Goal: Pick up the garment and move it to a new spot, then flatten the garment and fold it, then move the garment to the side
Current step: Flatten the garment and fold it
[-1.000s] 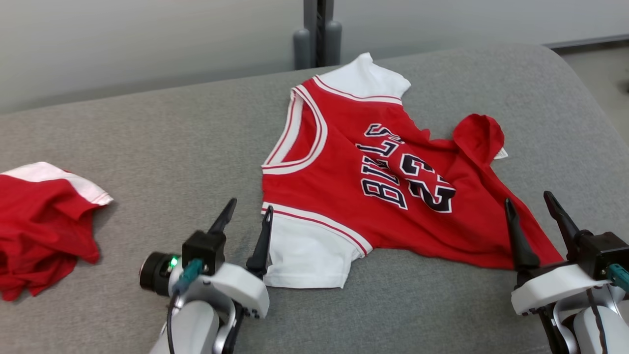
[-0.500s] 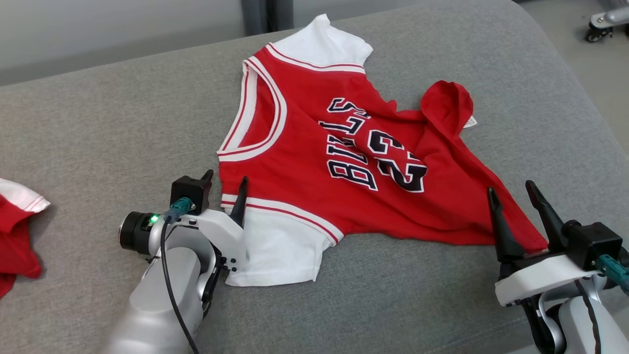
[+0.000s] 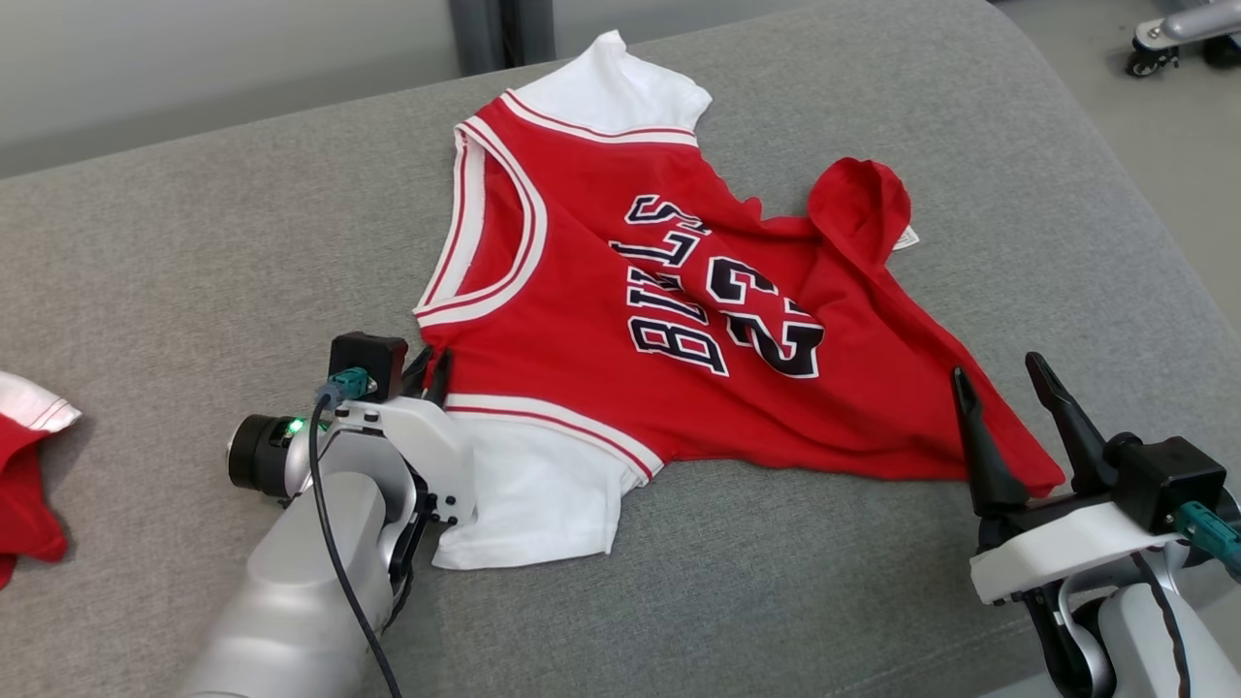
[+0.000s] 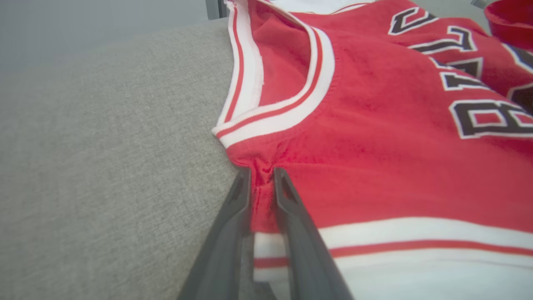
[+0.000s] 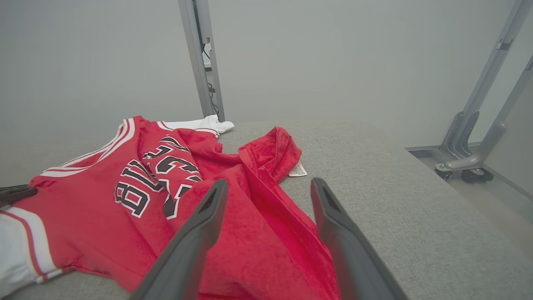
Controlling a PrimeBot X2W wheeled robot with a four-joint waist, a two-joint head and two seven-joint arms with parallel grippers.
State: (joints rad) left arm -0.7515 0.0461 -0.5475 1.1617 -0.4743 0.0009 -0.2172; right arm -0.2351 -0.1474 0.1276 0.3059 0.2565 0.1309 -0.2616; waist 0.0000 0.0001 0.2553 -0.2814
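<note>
R gripper (image 5: pixel 268 183) w/ jaws wide apart at hem of rumpled red jersey (image 5: pixel 104 187) on grey cushion (image 5: pixel 395 200).

Bare grey cushion (image 3: pixel 194 252) between jersey (image 3: pixel 620 320) and second red garment (image 3: pixel 24 475)

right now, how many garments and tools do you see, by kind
red and white Bulls jersey: 1
crumpled red and white garment: 1
tools: 0
total: 2

surface: grey fabric cushion (image 3: pixel 194 242) | on it: red jersey (image 3: pixel 582 320) — crumpled; second red garment (image 3: pixel 24 494), left edge
</note>
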